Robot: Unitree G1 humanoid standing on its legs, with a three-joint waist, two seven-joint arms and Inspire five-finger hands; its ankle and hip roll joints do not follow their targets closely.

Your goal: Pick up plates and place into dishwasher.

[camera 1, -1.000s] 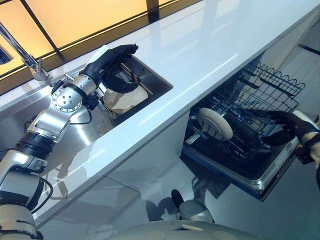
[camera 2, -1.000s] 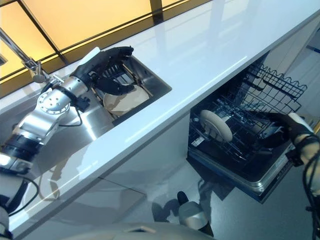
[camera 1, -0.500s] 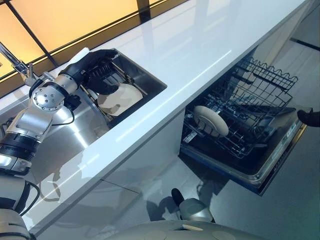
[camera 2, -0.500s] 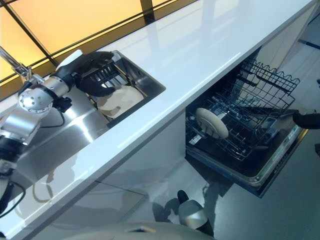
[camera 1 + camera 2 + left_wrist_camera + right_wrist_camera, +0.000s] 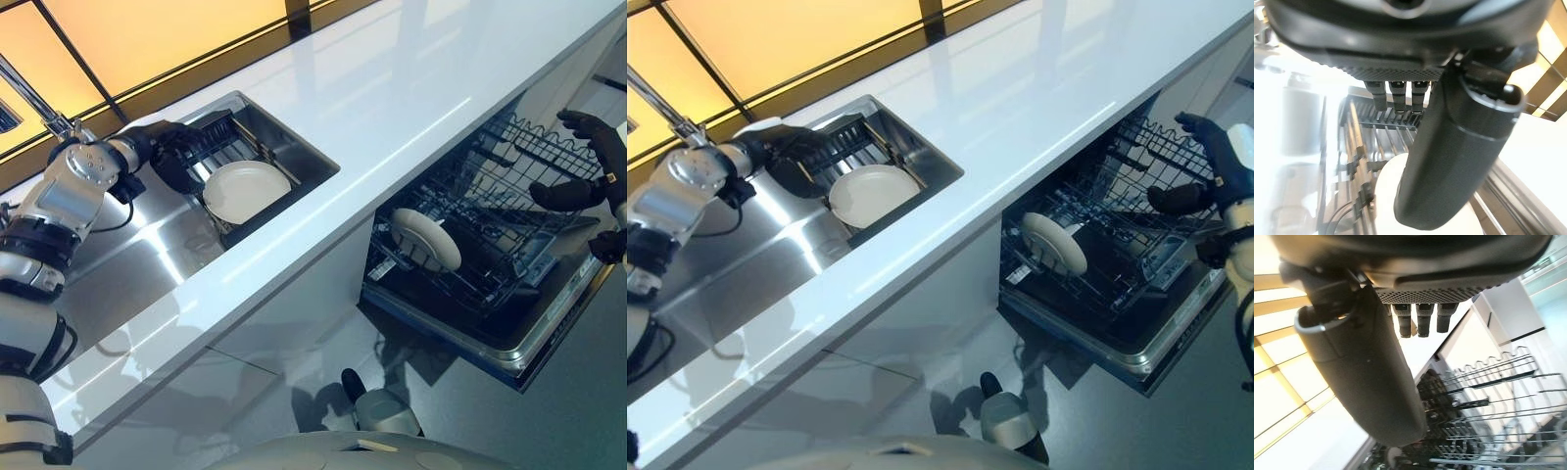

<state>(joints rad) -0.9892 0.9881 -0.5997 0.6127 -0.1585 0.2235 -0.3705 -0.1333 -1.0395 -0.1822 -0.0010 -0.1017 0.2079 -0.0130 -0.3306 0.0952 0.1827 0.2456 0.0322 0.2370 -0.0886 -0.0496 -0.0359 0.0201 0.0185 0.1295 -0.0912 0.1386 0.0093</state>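
Right robot hand (image 5: 1415, 264) seen from the wrist: dark thumb (image 5: 1361, 367) extended, fingers (image 5: 1422, 318) straight and empty. Beyond them, the dishwasher's wire rack (image 5: 1488, 431), the white counter (image 5: 1317, 440), and amber-lit window panels (image 5: 1283, 357).

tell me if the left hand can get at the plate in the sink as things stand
Probably yes. The left hand sits at the sink's edge right beside the plate, which lies with its face bare and nothing on it.

We see one plate (image 5: 245, 188) lying in the sink (image 5: 294, 137), set in the counter (image 5: 392, 88). Right of it, below the counter, another plate (image 5: 427, 239) stands in the dishwasher rack (image 5: 490, 225).
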